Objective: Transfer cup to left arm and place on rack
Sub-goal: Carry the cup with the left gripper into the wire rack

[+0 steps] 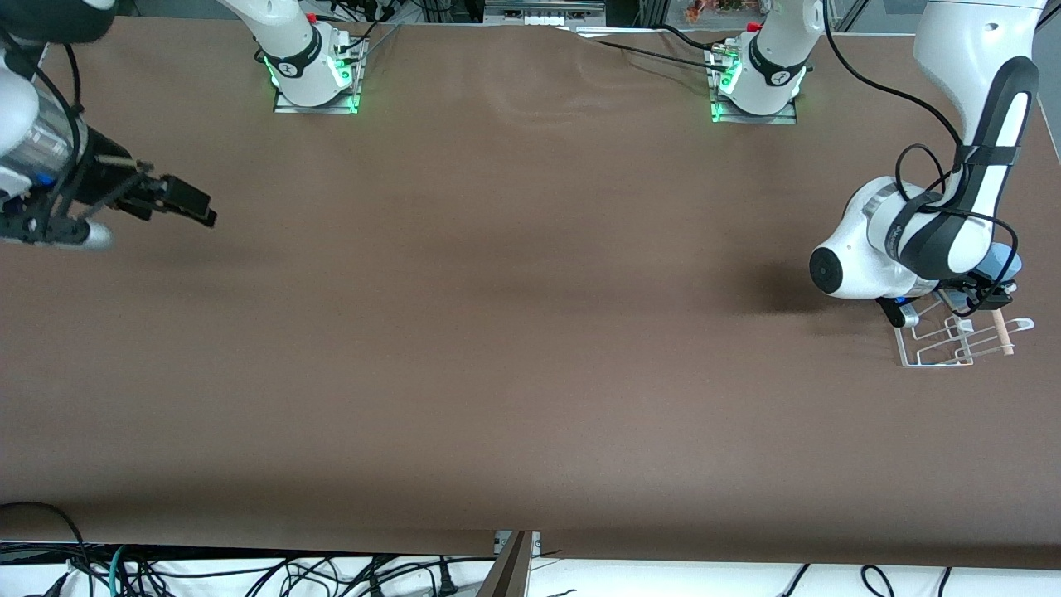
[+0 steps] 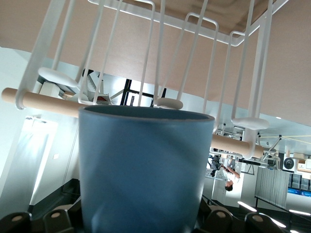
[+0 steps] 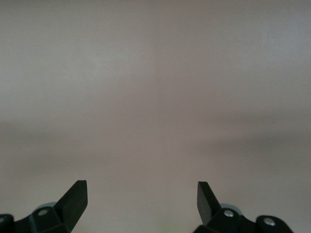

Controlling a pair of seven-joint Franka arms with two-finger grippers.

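The light-blue cup [image 1: 1001, 264] is held in my left gripper [image 1: 989, 290], which is shut on it at the left arm's end of the table. It hangs just over the rack [image 1: 953, 342], a small white wire frame with upturned pegs and a pale wooden rod [image 1: 1003, 333]. In the left wrist view the cup [image 2: 146, 170] fills the lower middle. Its rim is close to the rack's pegs [image 2: 167, 103] and the rod [image 2: 41, 103]. My right gripper [image 1: 192, 206] is open and empty, held above the table at the right arm's end; its fingertips [image 3: 77, 195] show only bare table between them.
The brown table [image 1: 514, 332] carries only the rack. The two arm bases [image 1: 313, 75] [image 1: 758, 83] stand along the table's edge farthest from the front camera. Cables hang below the edge nearest that camera.
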